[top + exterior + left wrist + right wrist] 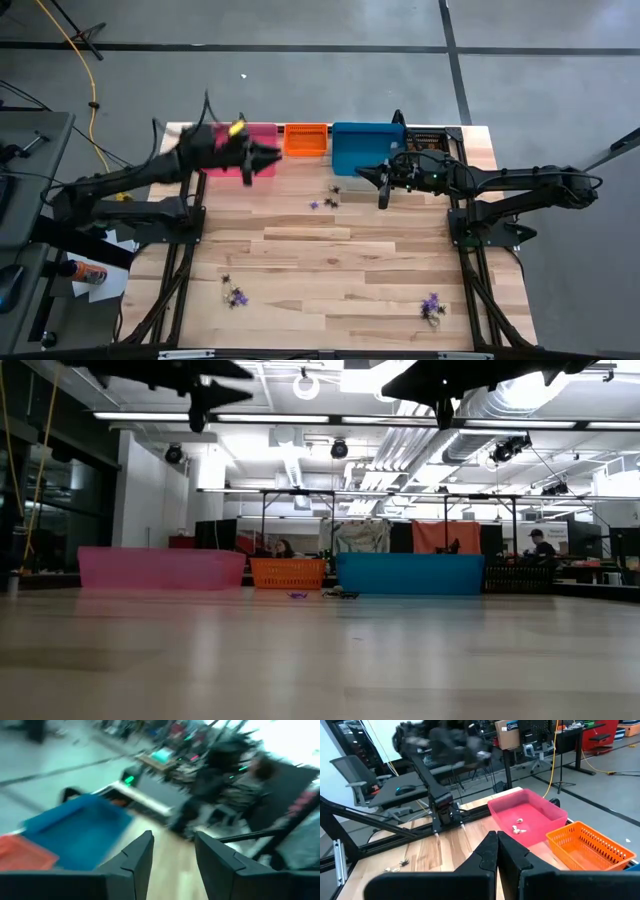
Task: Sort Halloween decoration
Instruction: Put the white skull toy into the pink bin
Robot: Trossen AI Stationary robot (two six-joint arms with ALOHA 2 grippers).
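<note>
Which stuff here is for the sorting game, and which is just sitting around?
For the job:
- trinkets on the table, near the bins, front left, front right
- pale trinkets in the pink bin
- orange bin, blue bin
- left tool, open; right tool, shut

Just lying about:
- office chair
- yellow cable

Four bins (pixel 305 138) – two arms (raised).
</note>
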